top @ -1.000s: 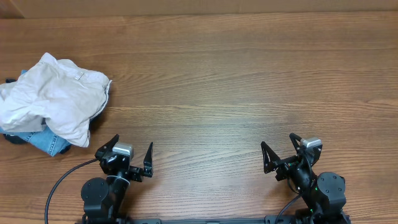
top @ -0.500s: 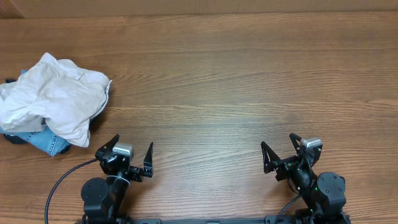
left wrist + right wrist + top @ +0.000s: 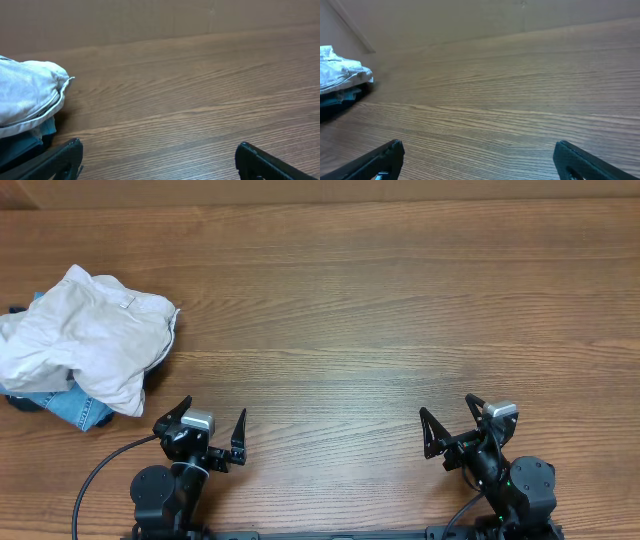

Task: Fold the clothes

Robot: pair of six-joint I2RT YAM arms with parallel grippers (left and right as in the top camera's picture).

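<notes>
The clothes lie crumpled in a heap at the table's left. The cream shorts are on top, and the light-blue jeans poke out beneath. The heap also shows at the left edge of the left wrist view and far left in the right wrist view. My left gripper is open and empty near the front edge, just right of the heap. My right gripper is open and empty at the front right, far from the clothes.
The wooden table stretches from the heap to the right edge. A black cable runs from the left arm's base. A brown wall stands behind the table's far edge.
</notes>
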